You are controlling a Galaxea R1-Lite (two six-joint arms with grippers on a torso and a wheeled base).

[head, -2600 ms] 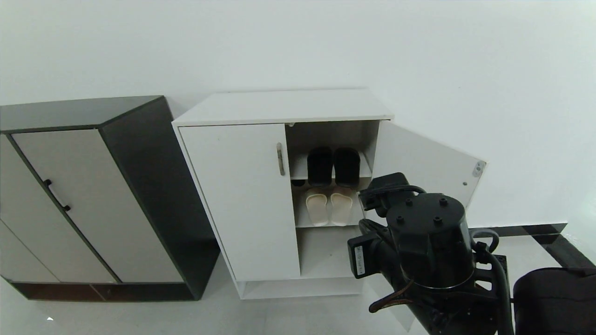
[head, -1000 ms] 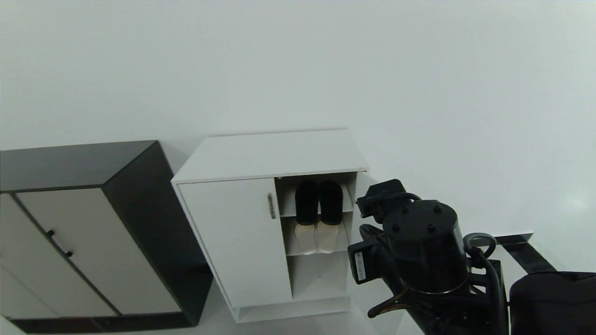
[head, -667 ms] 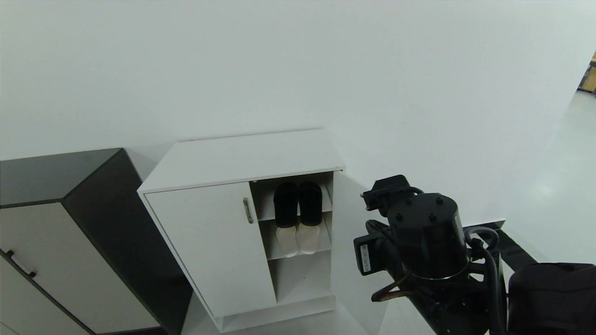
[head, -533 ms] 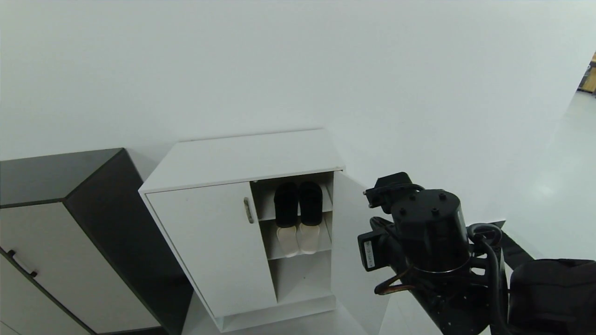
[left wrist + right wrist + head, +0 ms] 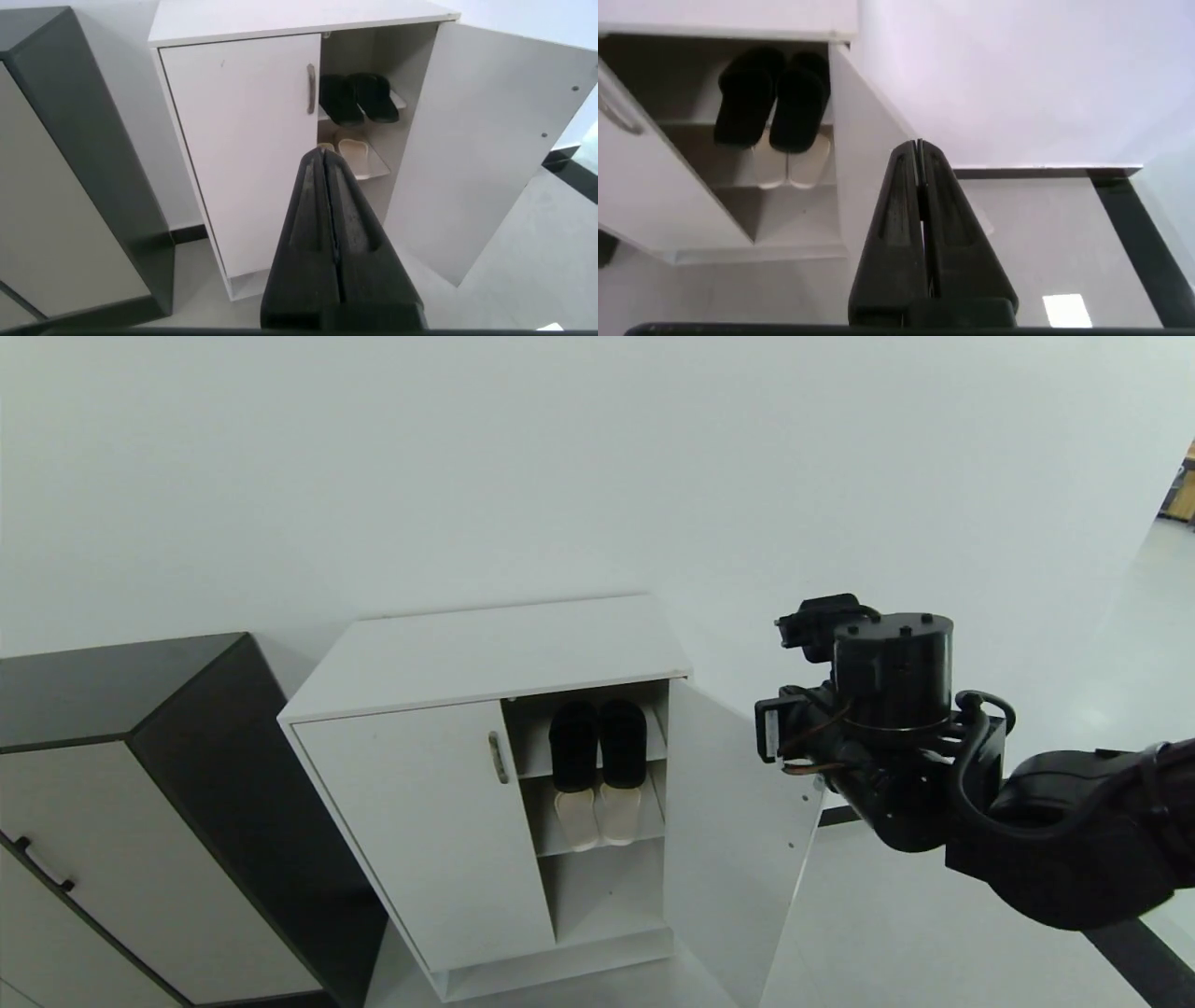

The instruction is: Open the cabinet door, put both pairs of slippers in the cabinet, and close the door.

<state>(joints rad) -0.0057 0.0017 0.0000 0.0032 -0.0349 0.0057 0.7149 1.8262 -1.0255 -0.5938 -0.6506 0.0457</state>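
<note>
Probably the door (image 5: 738,840) at three o'clock of the slippers (image 5: 621,747) swings lightly, so we'd push its stiff free edge with our closed right hand (image 5: 920,149).

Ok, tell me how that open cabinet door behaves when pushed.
The door is a flat, thin board hinged to the cabinet, so it probably swings lightly without bending. The black slippers and white slippers sit inside, so they likely won't block it.

Smooth matt white cabinet (image 5: 485,655), metal handle (image 5: 498,758), matt black slippers (image 5: 597,745), glossy floor (image 5: 915,915)
</note>
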